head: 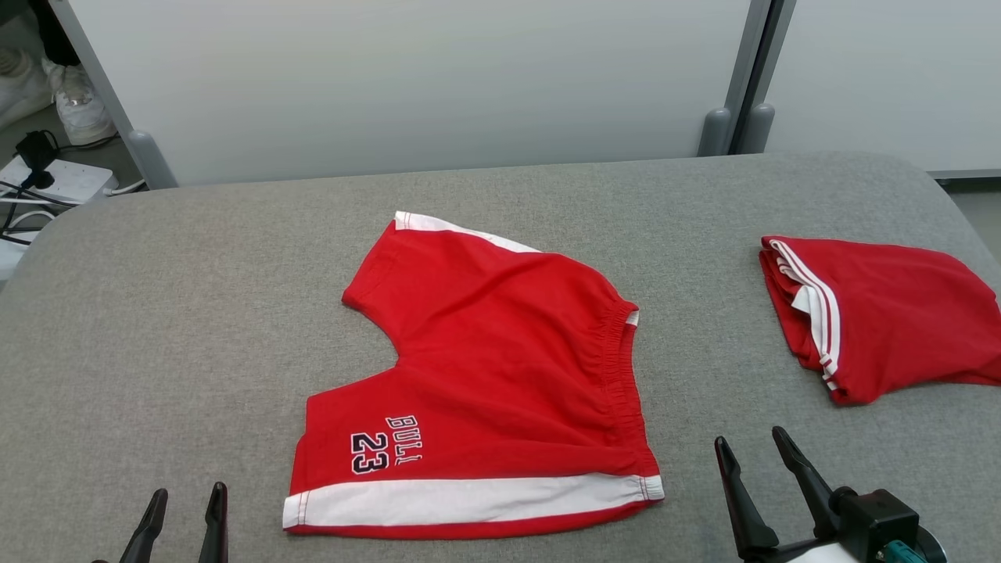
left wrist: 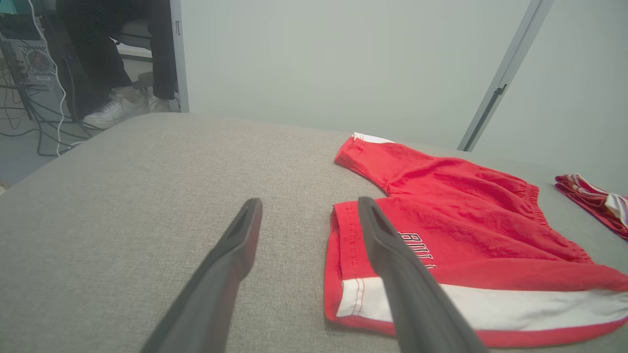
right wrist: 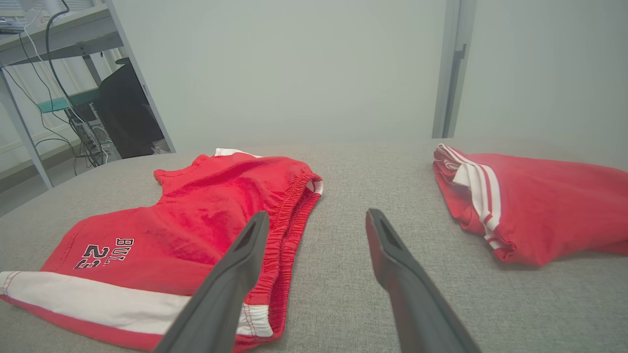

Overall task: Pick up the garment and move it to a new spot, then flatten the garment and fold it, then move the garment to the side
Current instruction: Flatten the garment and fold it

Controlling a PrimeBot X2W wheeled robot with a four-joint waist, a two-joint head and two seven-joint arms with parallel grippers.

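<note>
Red jersey shorts with white side stripes [head: 485, 367] lie flat mid-way across the grey fabric-covered counter [head: 156, 313], waistband toward the robot's right. The left end effector [head: 189, 491] and right end effector [head: 748, 436] flank the near corners, both wide open, empty, and about equally near.

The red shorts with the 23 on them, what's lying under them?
The red shorts lie spread on the grey table, which shows all round their edges. Nothing pokes out from beneath, but the fabric covers whatever is directly under it.
</note>
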